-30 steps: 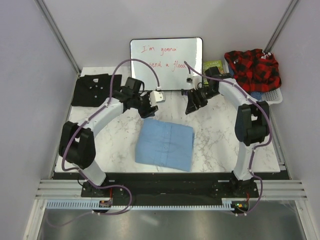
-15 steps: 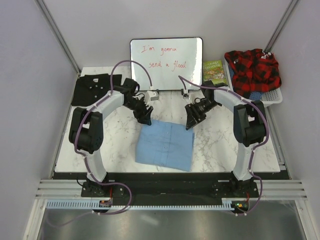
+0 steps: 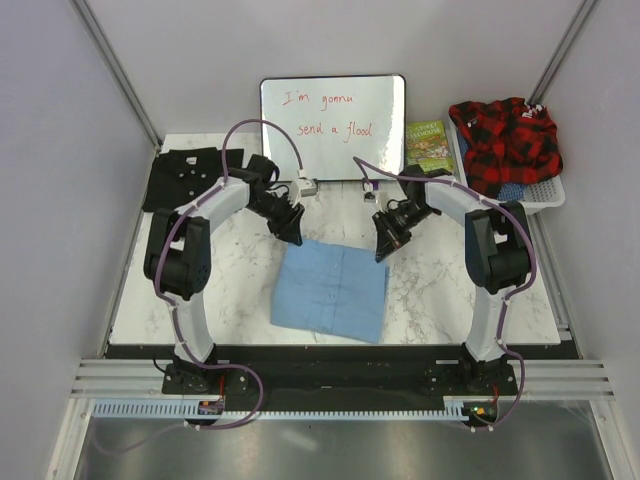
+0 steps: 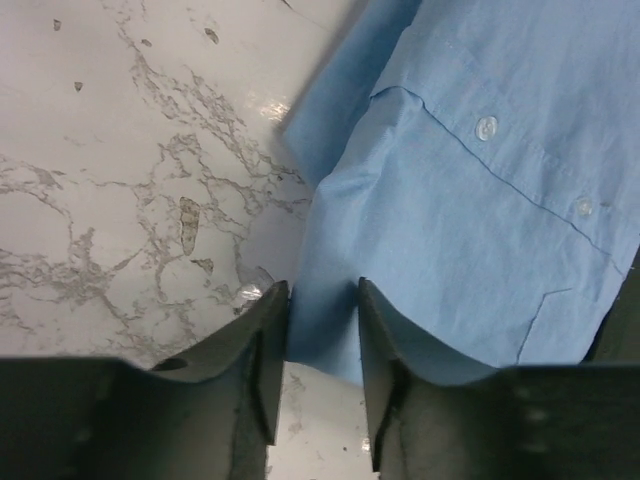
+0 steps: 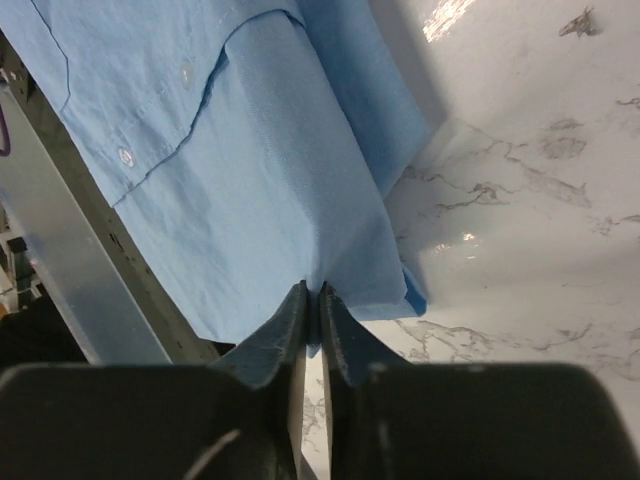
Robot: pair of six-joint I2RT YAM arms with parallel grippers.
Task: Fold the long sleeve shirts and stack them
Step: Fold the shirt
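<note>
Blue shirt [image 3: 330, 290] lies folded mid-worktop [image 3: 440, 290], toward the near edge. Left gripper [image 3: 293, 234] straddles its far left corner, jaws part spread; right gripper [image 3: 384, 246] pinches the far right corner. Black shirt [image 3: 180, 178] lies folded at the far left corner.

A folded shirt [image 3: 330, 290] lies in the middle of the table [image 3: 440, 290], with the left gripper [image 3: 293, 232] at its far left corner and the right gripper [image 3: 383, 245] at its far right corner. Behind it stands a whiteboard [image 3: 333, 125]. A second shirt [image 3: 185, 178] lies far left, and a book [image 3: 428, 145] and a basket [image 3: 545, 192] far right.
</note>
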